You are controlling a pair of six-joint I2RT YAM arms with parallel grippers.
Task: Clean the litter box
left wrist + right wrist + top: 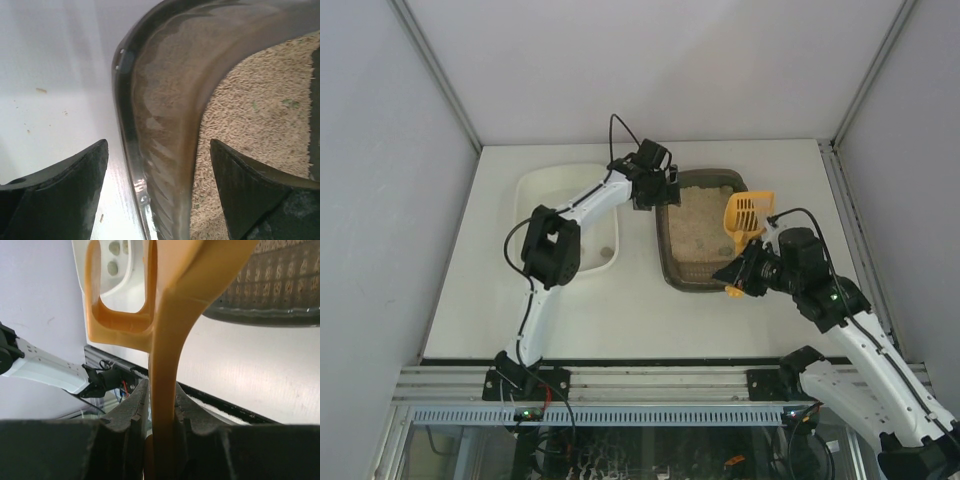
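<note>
Litter box (165, 90): dark ribbed tray, beige litter (260, 110) inside.
My left gripper (159, 144) gapes astride its rim; right gripper (161, 392) clamps the scoop (744, 215).

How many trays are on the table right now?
2. The white tray sits left of centre, partly under the left arm; the litter box lies just right of it, the yellow scoop over its right edge. No others visible.

One camera looks down from high behind the arms, seeing the whole worktop (620, 320). Each wrist camera looks past its jaws, very close up. All three show the litter box (165, 125) rim.
</note>
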